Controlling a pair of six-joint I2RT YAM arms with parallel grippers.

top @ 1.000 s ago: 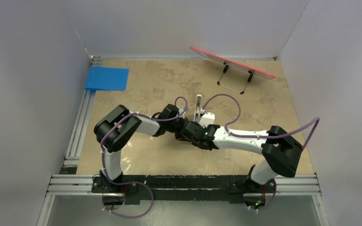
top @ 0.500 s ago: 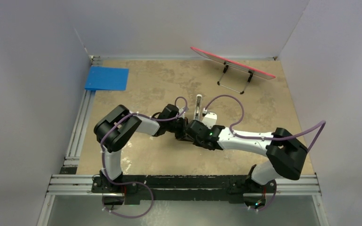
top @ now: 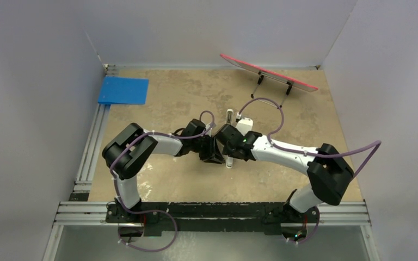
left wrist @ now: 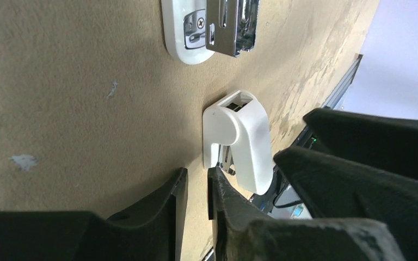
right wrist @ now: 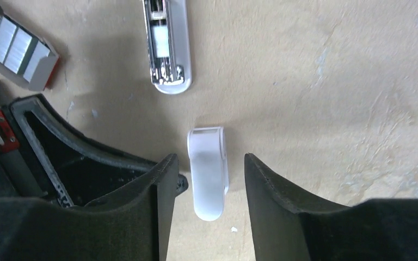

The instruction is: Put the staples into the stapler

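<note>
The stapler lies open on the table, its metal channel showing; it also shows in the top view and the left wrist view. The staples sit as grey strips in a red-and-white box at the upper left of the right wrist view. My right gripper is open, its fingers on either side of a short white piece without touching it. My left gripper is nearly closed with a narrow gap and holds nothing, just beside that piece.
Both grippers crowd together mid-table. A blue flat pad lies at the back left. A red board on a wire stand is at the back right. White walls enclose the table.
My right arm has moved away from me, bringing its gripper over the short white piece. My left arm has barely moved.
</note>
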